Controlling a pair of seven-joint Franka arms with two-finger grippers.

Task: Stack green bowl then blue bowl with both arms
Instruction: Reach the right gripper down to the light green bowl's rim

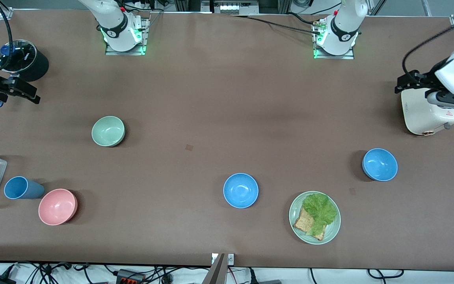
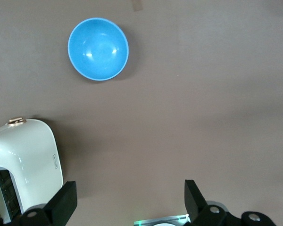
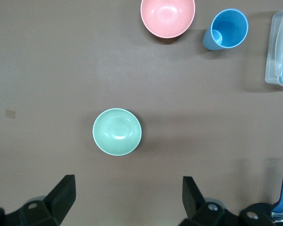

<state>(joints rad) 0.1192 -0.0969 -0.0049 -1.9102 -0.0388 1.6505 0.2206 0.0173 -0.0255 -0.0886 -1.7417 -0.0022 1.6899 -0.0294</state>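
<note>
Nothing is being held yet. The right gripper (image 3: 127, 197) is being kept high, fingers spread wide and empty, with the green bowl (image 3: 117, 131) sitting upright on the table just ahead of its fingertips, seemingly lined up for a descent. The left gripper (image 2: 129, 200) is likewise being held open and empty beside the toaster (image 2: 23, 165), a blue bowl (image 2: 98, 48) lying well ahead of it. Both bowls are being left apart, unstacked.

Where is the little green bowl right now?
The green bowl sits alone on the table toward the right arm's end, farther from the front camera than the pink bowl.
</note>
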